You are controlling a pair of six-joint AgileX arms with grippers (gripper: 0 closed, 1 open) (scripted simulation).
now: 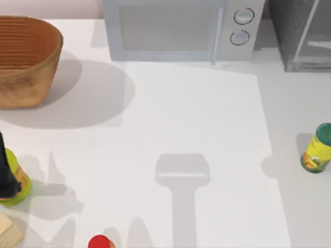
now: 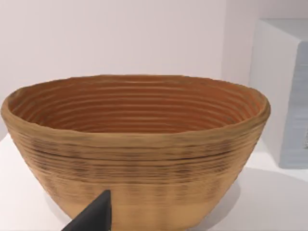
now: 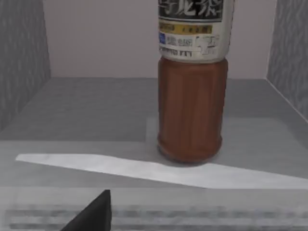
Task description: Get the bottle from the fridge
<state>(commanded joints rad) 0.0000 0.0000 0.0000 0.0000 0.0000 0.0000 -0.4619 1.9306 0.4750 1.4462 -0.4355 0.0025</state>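
Note:
The bottle (image 3: pixel 192 106) stands upright on the grey floor of the fridge (image 3: pixel 86 110), between its grey side walls. Its brown body and a printed label show, and its top is cut off by the picture's edge. A dark part of my right gripper (image 3: pixel 94 214) sits low in the right wrist view, short of the bottle and apart from it. From above, the fridge (image 1: pixel 302 31) is the dark grey box at the table's back right corner. My left arm (image 1: pixel 5 173) is parked at the table's left edge, with its gripper (image 2: pixel 94 216) facing a woven basket.
A woven basket (image 1: pixel 23 59) stands at the back left and a light grey microwave (image 1: pixel 178 28) at the back middle. A yellow can with a green lid (image 1: pixel 316 150) is at the right edge. A red-capped item (image 1: pixel 101 243) sits at the front edge.

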